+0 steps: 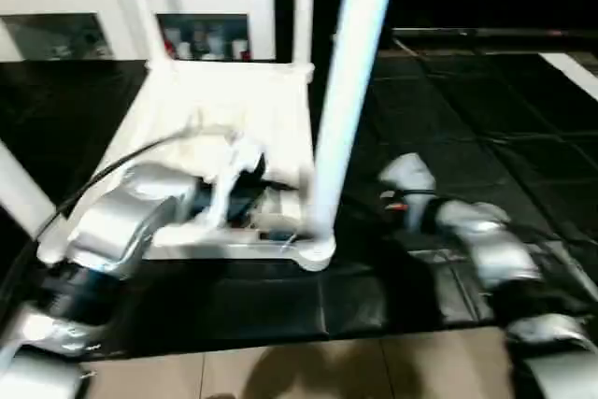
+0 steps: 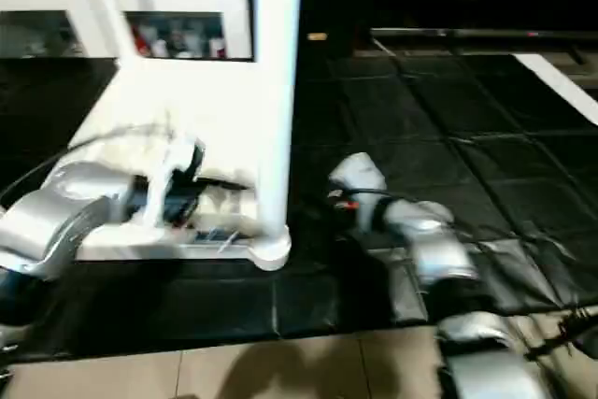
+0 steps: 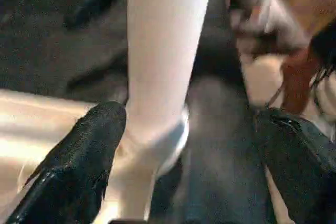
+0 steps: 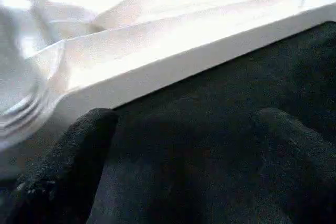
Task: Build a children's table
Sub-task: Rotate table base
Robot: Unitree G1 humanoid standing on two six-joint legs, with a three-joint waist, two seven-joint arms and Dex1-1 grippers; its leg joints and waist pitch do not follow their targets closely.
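Dark floor mats (image 1: 486, 137) cover the ground, with pale tiles (image 1: 308, 366) along the near edge and a white glass-door cabinet (image 1: 201, 7) at the back. On the mats lies the table top (image 1: 234, 109), underside up, and a long white leg (image 1: 348, 100) stands upright in its near right corner socket (image 1: 316, 248); more legs rise at the far corners. Over the near edge of the top reaches the left gripper (image 3: 194, 145), fingers (image 3: 84, 156) spread wide, the leg's base between them but nothing pinched. Off the right edge, over bare mat, sits the right gripper (image 4: 184, 150) (also spread wide, holding nothing), with the top's rim just ahead of it. Bottles in the cabinet show colours, but no writing can be read.
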